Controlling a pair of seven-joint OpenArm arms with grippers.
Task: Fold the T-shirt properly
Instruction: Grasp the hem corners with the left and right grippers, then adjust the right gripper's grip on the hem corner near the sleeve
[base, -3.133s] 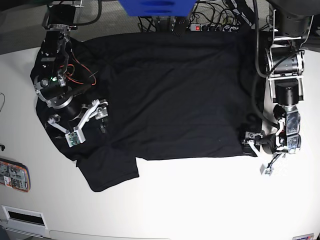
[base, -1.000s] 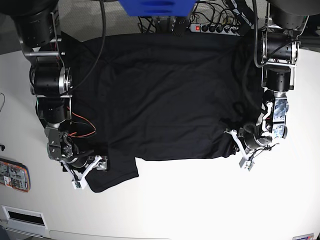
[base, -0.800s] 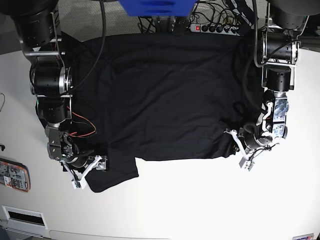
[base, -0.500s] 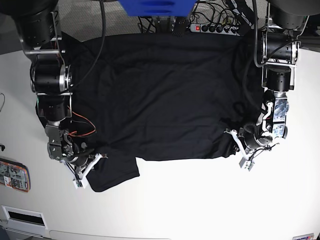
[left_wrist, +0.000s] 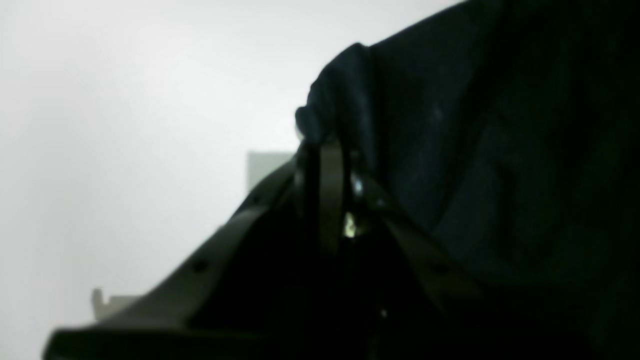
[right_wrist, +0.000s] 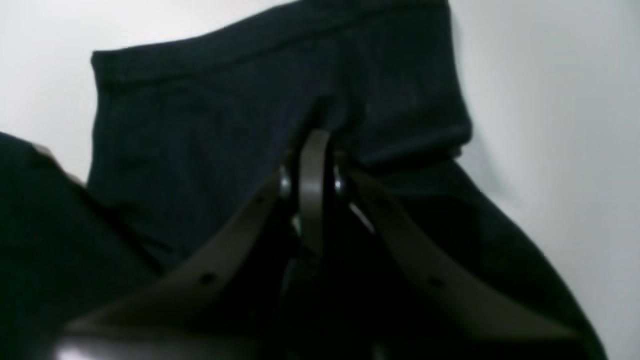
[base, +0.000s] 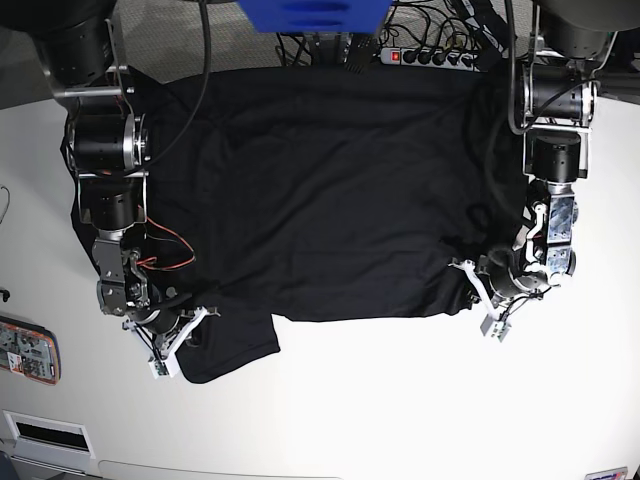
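Observation:
The black T-shirt (base: 330, 190) lies spread flat on the white table (base: 400, 400), with one short sleeve (base: 225, 350) sticking out toward the front edge. My right gripper (base: 172, 338), on the base view's left, is shut on the sleeve's edge. In the right wrist view its jaws (right_wrist: 314, 140) pinch a ridge of the black cloth (right_wrist: 200, 125). My left gripper (base: 474, 297), on the base view's right, is at the shirt's front right corner. In the left wrist view it (left_wrist: 322, 147) is shut on a bunched fold of the cloth (left_wrist: 450, 125).
A blue object (base: 312, 14) and a power strip (base: 430, 56) with cables sit behind the table's far edge. A small printed item (base: 26, 350) lies at the left edge and a white box (base: 45, 432) at the front left corner.
The right arm came down from the shirt's left side to the front sleeve and shut on it, then nudged slightly right. The left gripper moved left onto the corner and is now moving again.

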